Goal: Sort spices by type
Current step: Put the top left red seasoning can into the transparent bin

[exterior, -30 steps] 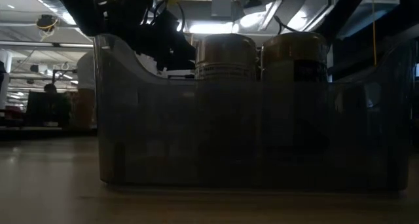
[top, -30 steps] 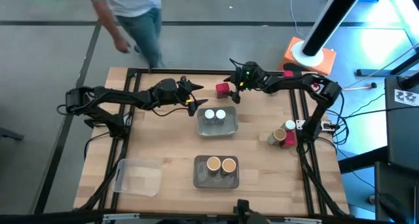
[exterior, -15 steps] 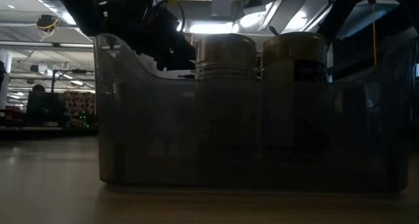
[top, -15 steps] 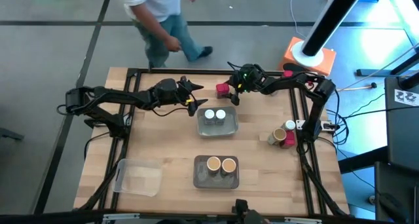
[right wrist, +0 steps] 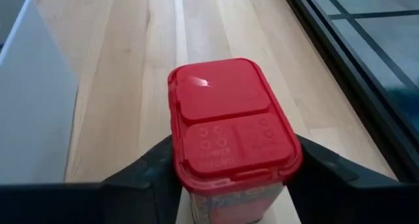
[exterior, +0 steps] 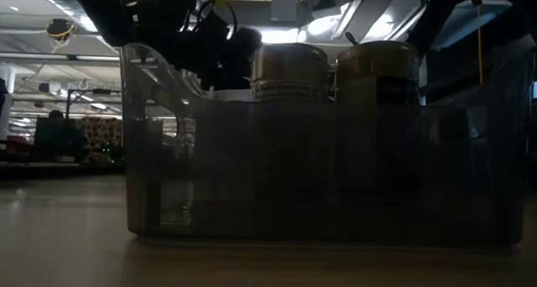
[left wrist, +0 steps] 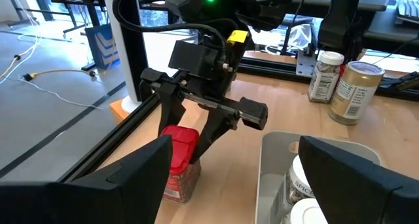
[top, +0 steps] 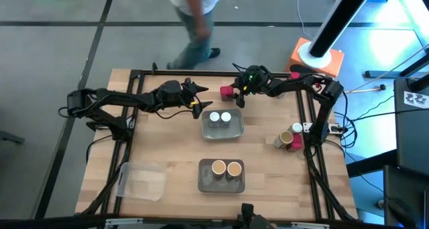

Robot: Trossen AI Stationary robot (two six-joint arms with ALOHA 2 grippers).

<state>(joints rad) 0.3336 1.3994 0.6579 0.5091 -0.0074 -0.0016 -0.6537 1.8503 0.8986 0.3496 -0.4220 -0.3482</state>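
Right gripper [top: 231, 94], upper centre of the high view, is clamping your red packet [right wrist: 230, 123]; little has shifted over the last second, so it is still unsorted. Left gripper [top: 196, 102] is waiting spread beside it. White-lidded jars [top: 220, 118] and tan-topped cylinders [top: 226, 168] are sitting in separate grey trays [top: 203, 130].

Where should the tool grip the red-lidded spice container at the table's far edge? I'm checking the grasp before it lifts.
Grip the red-lidded container across its flat side walls just under the lid, from above. It stands upright, blocky, and the right tool already straddles it there; the left tool waits nearby.
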